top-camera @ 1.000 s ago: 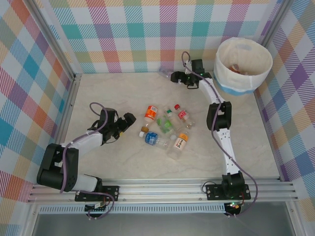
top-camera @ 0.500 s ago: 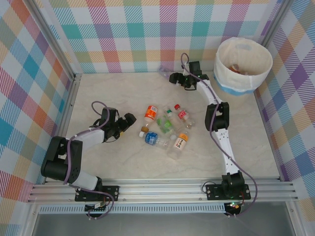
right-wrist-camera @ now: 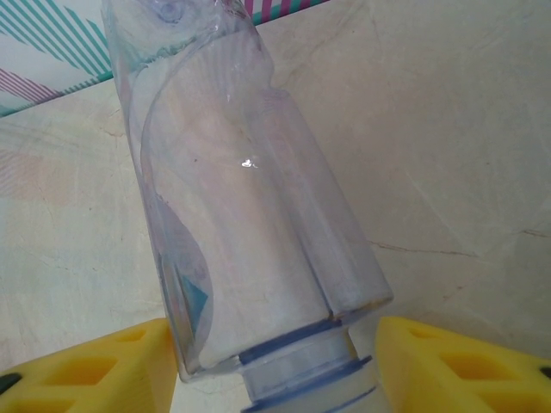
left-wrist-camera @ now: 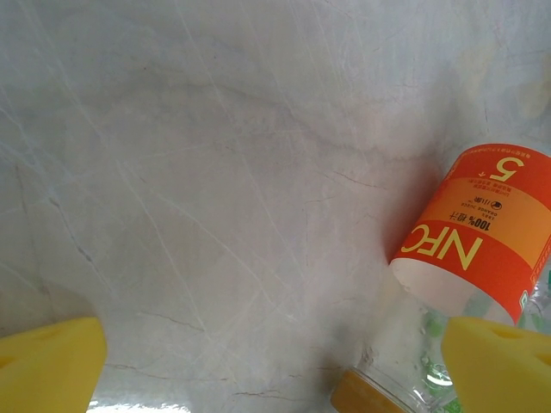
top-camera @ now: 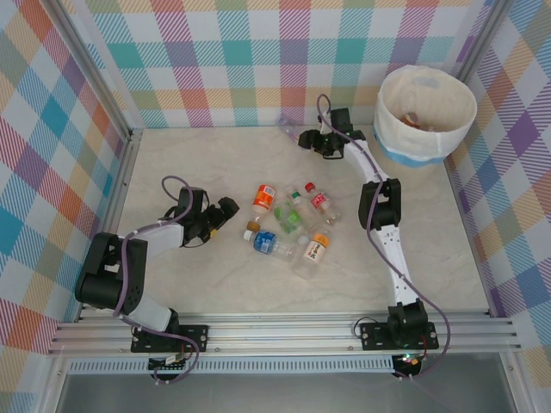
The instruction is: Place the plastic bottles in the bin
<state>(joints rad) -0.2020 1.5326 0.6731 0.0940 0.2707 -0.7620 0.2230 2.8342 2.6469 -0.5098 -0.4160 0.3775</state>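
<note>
Well, the only writing I can read is on the orange-labelled bottle [left-wrist-camera: 478, 232] seen from my left wrist: "NFC" in yellow, "100%" and a large "5", all upside down in that view, with smaller print too fine to make out. My left gripper [left-wrist-camera: 275, 370] is spread wide and holds nothing. That bottle lies just beside one fingertip [left-wrist-camera: 504, 361], and its orange cap [left-wrist-camera: 366, 396] shows between the fingers. From above, this gripper sits at the left edge of the cluster of plastic bottles [top-camera: 293, 224] in the middle of the table [top-camera: 189, 163]. My right gripper [right-wrist-camera: 275, 370] straddles the neck end of a clear bottle [right-wrist-camera: 250, 215] with a blue ring at its neck. The fingers stand close on either side, but I cannot tell whether they press it. That bottle lies at the far edge of the table by the checked wall [top-camera: 258, 52], left of the bin [top-camera: 430, 142], which stands in the far right corner.
</note>
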